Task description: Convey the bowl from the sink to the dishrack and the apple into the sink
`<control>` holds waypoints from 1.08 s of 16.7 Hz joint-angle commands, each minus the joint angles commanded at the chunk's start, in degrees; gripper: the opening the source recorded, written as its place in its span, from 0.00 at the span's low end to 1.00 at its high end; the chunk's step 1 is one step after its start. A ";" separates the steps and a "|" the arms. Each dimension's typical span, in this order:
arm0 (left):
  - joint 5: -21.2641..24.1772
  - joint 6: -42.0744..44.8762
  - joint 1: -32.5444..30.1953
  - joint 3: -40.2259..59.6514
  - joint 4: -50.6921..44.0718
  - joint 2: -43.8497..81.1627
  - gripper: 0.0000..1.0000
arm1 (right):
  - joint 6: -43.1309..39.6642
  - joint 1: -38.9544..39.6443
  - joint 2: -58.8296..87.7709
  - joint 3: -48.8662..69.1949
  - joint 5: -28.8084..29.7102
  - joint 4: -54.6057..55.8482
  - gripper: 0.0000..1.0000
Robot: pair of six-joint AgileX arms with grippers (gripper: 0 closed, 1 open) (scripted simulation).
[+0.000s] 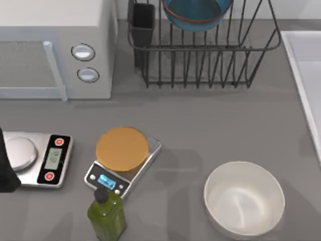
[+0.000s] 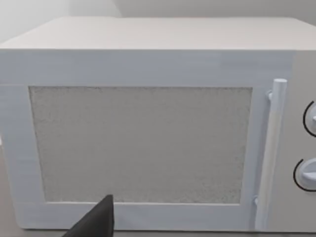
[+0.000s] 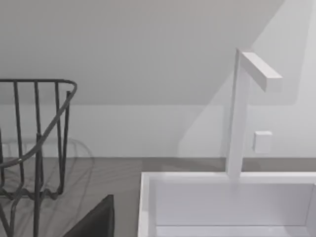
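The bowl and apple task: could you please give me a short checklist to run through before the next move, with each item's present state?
1. Bowl in the dishrack: ok, it sits among the bars at the top view's upper edge.
2. Apple located: not ok, no red fruit can be picked out on the counter or in the part of the sink that is in view.
3. Sink free to receive: ok for the part seen in the right wrist view, beside the rack.
4. Right arm jaws open: cannot tell.
5. Left arm out of the way: ok, it faces the microwave at the table's left.
6. White bowl: ok, apart from the sink's rim.
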 joint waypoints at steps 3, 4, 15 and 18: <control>0.00 0.00 0.00 0.00 0.00 0.00 1.00 | -0.03 2.24 -7.69 -1.76 1.51 -5.68 1.00; 0.00 0.00 0.00 0.00 0.00 0.00 1.00 | -0.05 2.95 -10.76 -2.33 2.03 -7.98 1.00; 0.00 0.00 0.00 0.00 0.00 0.00 1.00 | -0.29 9.92 -40.96 -8.90 8.80 -31.74 1.00; 0.00 0.00 0.00 0.00 0.00 0.00 1.00 | -0.29 9.94 -41.03 -8.93 8.82 -31.80 1.00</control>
